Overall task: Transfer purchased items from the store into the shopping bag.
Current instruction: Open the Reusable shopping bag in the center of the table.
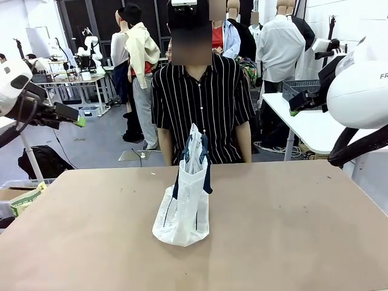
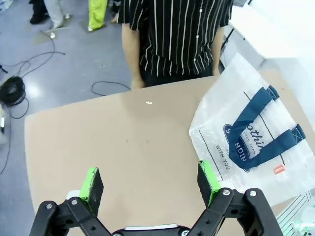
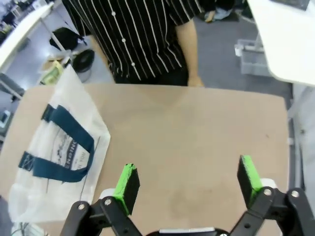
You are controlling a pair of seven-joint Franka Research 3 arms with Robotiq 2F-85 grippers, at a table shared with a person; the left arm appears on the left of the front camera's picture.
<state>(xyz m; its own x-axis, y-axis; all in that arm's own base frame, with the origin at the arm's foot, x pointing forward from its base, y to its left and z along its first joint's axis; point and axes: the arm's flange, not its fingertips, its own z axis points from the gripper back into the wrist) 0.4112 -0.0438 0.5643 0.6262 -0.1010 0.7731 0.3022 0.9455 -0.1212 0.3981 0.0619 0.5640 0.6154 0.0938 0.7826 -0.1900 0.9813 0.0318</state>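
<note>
The shopping bag [image 1: 185, 209] stands upright in the middle of the brown table [image 1: 291, 230], whitish crinkly plastic with navy handles hanging down. The left wrist view has the bag [image 2: 246, 142] to the right, its round navy logo facing up. In the right wrist view the bag [image 3: 54, 152] lies to the left. My left gripper [image 1: 77, 119] hovers high off the table's left side, open and empty [image 2: 150, 184]. High at the right, my right gripper [image 1: 297, 108] is also open and holds nothing [image 3: 188, 182]. The purchased items are out of view.
A person in a black striped shirt [image 1: 200, 103] stands at the far edge, right behind the bag. A white side table [image 1: 315, 127] with a dark mesh basket [image 1: 300, 88] stands at the back right. A box of clutter [image 1: 24, 197] sits beside the table's left edge.
</note>
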